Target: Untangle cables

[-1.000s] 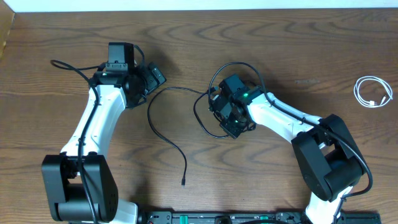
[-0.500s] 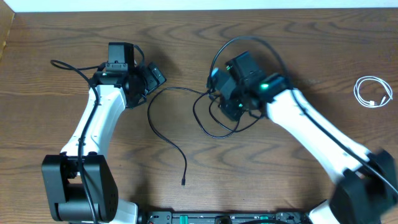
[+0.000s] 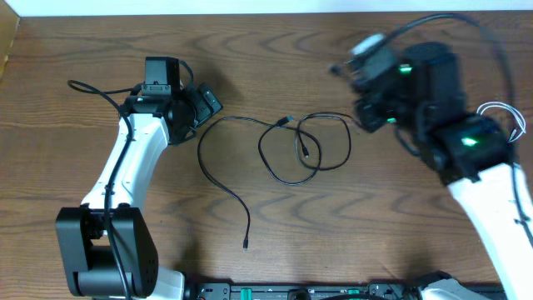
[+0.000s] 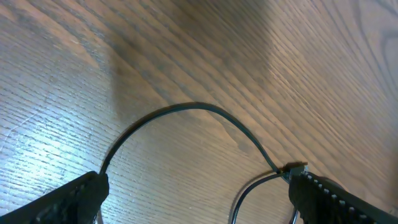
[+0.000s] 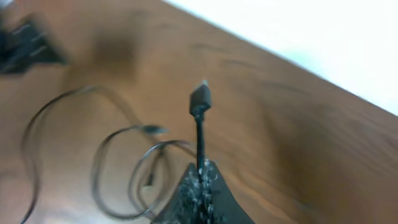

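Note:
Two thin black cables lie looped over each other mid-table. The long black cable (image 3: 202, 158) runs from a plug (image 3: 247, 243) near the front up and round to the tangle. The looped black cable (image 3: 333, 161) leads right, up to my raised right gripper (image 3: 367, 119). That right gripper (image 5: 200, 174) is shut on the cable's end, with the plug (image 5: 200, 98) sticking out past the fingertips. My left gripper (image 3: 202, 111) stands open beside the long cable's bend; its fingers (image 4: 74, 198) straddle an arc of black cable (image 4: 186, 107). The white cable (image 3: 500, 111) is coiled at far right, partly behind the right arm.
Thicker black cords (image 3: 87, 86) trail from the left arm. The table's far edge (image 3: 250, 12) meets a white wall. The right arm (image 3: 483, 167) hangs high over the table's right side.
My right gripper has lifted and swung to the right with the black cable end, leaving the loop mid-table. The left arm has not moved.

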You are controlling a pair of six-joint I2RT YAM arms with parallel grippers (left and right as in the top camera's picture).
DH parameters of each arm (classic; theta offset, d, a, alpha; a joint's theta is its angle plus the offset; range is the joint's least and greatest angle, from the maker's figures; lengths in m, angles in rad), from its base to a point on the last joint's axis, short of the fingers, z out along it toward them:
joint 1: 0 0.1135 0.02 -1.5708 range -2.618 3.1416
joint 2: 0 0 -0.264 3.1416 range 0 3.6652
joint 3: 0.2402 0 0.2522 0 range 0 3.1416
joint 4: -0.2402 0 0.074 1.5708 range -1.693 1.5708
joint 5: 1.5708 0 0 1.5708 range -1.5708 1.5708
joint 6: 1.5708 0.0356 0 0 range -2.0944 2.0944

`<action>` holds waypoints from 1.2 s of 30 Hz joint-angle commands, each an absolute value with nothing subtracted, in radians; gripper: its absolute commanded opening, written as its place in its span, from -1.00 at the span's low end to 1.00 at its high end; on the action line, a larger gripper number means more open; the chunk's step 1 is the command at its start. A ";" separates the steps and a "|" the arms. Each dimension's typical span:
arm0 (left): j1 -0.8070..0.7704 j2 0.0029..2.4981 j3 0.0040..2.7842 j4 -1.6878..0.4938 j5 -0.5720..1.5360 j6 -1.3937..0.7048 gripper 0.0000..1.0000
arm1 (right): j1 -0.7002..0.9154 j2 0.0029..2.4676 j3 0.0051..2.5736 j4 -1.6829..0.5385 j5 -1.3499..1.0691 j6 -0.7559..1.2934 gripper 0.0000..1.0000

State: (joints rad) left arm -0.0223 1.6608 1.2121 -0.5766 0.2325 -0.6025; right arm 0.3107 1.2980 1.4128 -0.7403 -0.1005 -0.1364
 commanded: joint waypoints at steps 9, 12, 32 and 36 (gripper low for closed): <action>-0.019 1.666 1.199 -0.579 0.219 -0.596 0.96 | -0.085 1.166 1.434 -0.741 0.033 0.351 -0.98; -0.019 1.666 1.199 -0.579 0.219 -0.596 0.96 | -0.152 1.169 1.430 -0.761 -0.073 0.369 -0.98; -0.019 1.666 1.199 -0.579 0.219 -0.596 0.96 | 0.149 1.540 1.385 -0.919 -0.403 0.287 -0.25; -0.019 1.666 1.199 -0.579 0.219 -0.596 0.96 | 0.240 1.642 1.385 -0.881 -0.444 0.331 -0.14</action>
State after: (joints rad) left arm -0.0223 1.6608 1.2121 -0.5762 0.2321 -0.6025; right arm 0.1875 1.5959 1.3922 -0.8948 -0.3855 0.3092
